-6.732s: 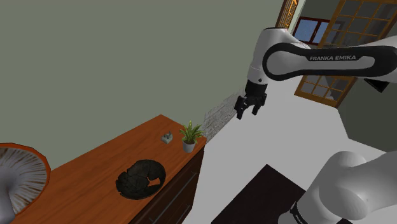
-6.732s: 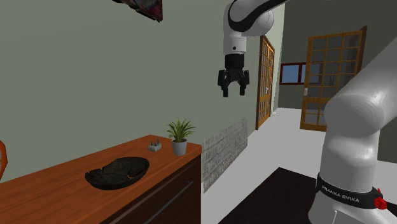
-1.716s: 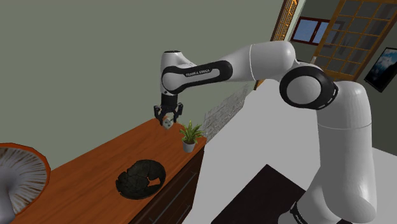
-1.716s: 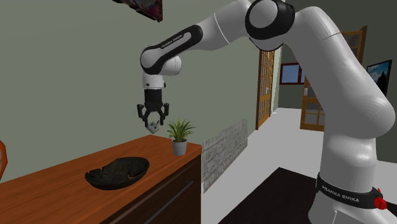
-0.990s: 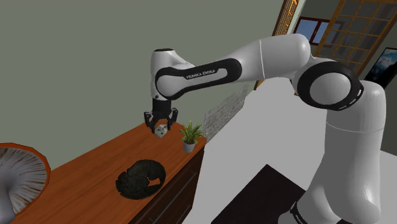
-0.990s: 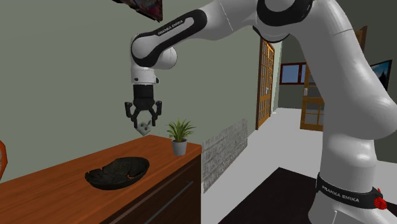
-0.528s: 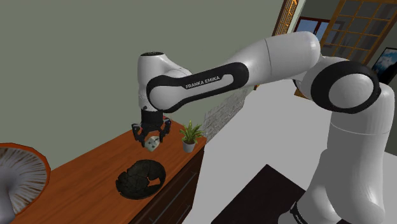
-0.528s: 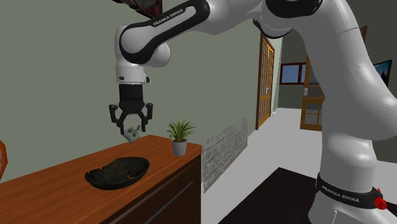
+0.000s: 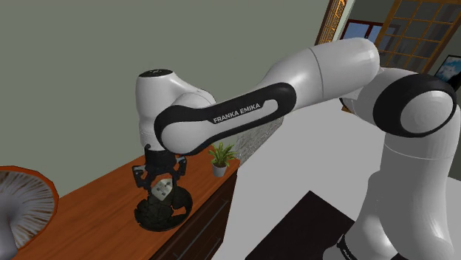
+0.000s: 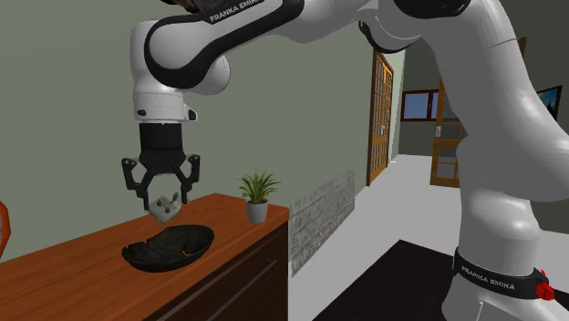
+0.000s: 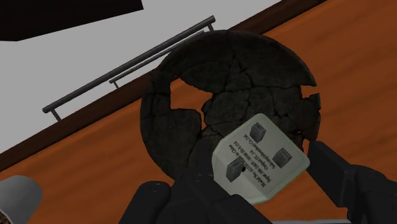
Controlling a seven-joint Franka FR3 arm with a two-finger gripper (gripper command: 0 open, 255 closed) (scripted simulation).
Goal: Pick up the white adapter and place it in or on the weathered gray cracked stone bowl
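— Where is the white adapter (image 11: pixel 261 156) seen?
— It is clamped in the claw (image 10: pixel 163 201), held just above the dark cracked bowl (image 11: pixel 184 108), which is set on the wooden worktop (image 10: pixel 73 269).

The arm (image 9: pixel 236 114) reaches out, hand (image 10: pixel 164 201) pointing straight down, its fingers (image 11: pixel 350 177) clasping the white adapter (image 11: pixel 261 156)
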